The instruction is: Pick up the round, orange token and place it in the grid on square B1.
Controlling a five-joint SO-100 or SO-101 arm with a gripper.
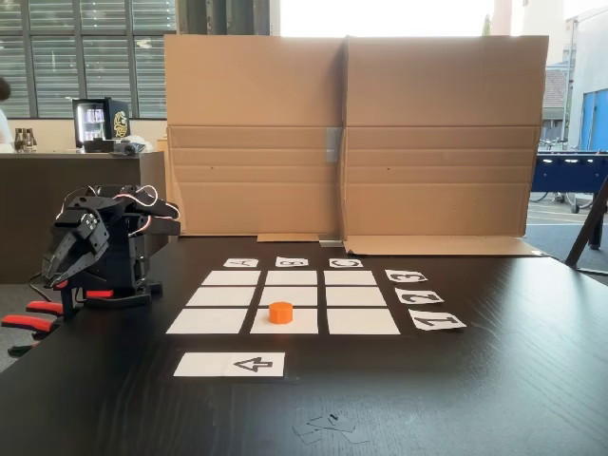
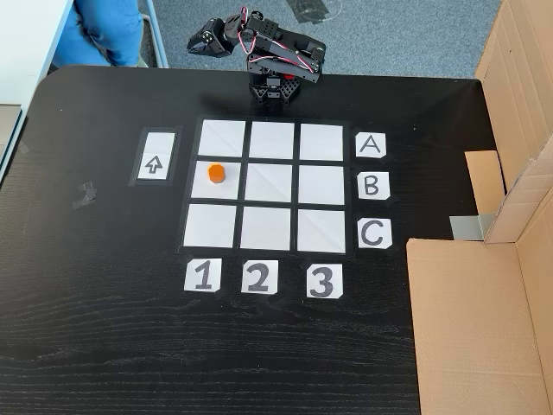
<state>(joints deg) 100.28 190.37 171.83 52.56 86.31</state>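
Token (image 2: 216, 174) rests on square B1 (image 2: 226, 192) of grid (image 2: 271, 224), well apart from jaws. Arm (image 2: 281, 60) folded at desk (image 2: 104, 328) edge; jaws' gap indiscernible.

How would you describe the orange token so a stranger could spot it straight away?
On the black table lies a grid of nine white squares. The token sits in the row beside card B, column above card 1: the one small orange puck.

An office break room or lounge: slatted window blinds (image 1: 85, 57), a counter with a small drinks fridge (image 1: 100, 123), and a table-football table (image 1: 568, 173).
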